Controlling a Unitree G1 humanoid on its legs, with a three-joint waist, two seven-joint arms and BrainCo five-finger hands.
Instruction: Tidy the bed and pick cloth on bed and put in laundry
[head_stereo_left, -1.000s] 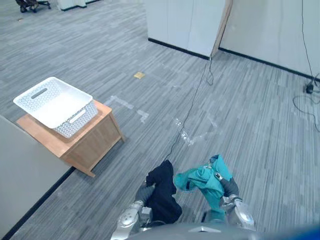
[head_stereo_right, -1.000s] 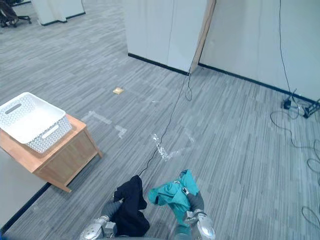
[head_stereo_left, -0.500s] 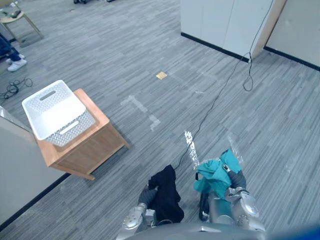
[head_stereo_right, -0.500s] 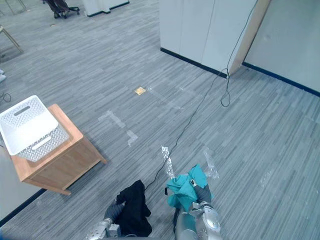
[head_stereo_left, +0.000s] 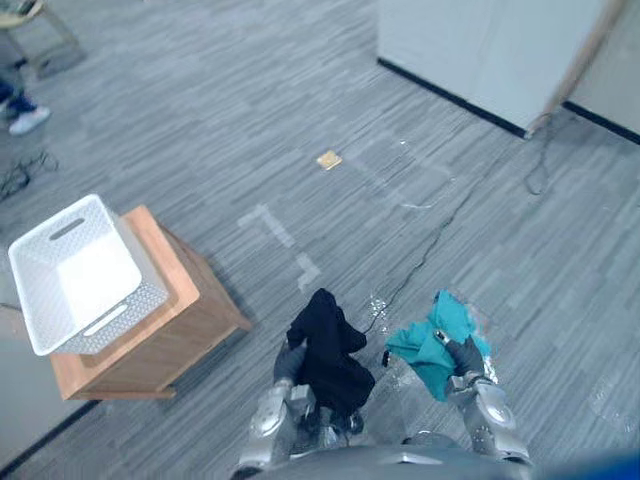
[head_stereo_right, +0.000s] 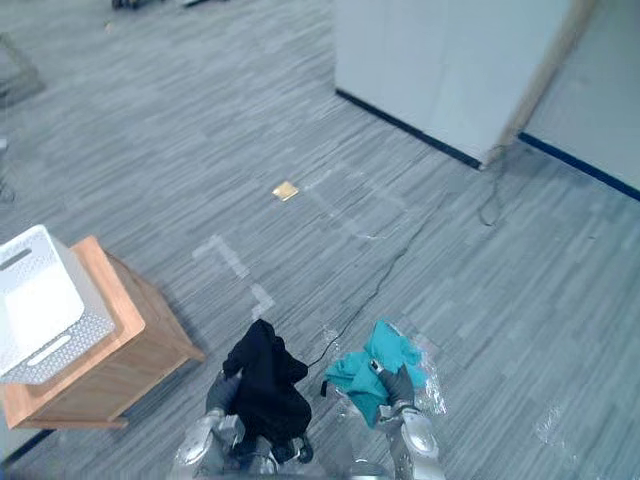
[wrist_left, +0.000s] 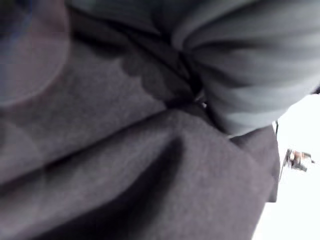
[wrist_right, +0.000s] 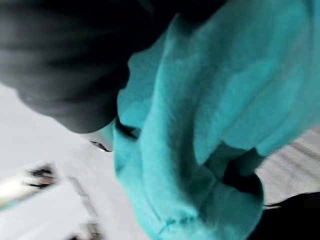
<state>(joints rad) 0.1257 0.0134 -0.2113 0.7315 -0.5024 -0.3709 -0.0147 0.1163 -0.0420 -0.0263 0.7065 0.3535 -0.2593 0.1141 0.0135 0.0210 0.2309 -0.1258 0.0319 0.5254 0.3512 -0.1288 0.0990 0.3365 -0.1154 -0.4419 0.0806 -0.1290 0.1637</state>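
Grey carpet floor (head_stereo_left: 200, 120). Camera has swung over the last second: laundry basket (head_stereo_left: 140, 300) on wooden desk (head_stereo_left: 170, 335) now sits near left. Left hand (head_stereo_left: 290, 362) grips black cloth (head_stereo_left: 328, 350), right hand (head_stereo_left: 468, 357) grips teal cloth (head_stereo_left: 428, 340). Carry probably half done.

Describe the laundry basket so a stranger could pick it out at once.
On the grey striped carpet floor, look to the robot's left for the low wooden table. The laundry basket sits on top of it. It is a white rectangular tub with hole-patterned walls and a slot handle at each end, rigid and empty, unlike the soft black cloth and teal cloth nearer the robot.
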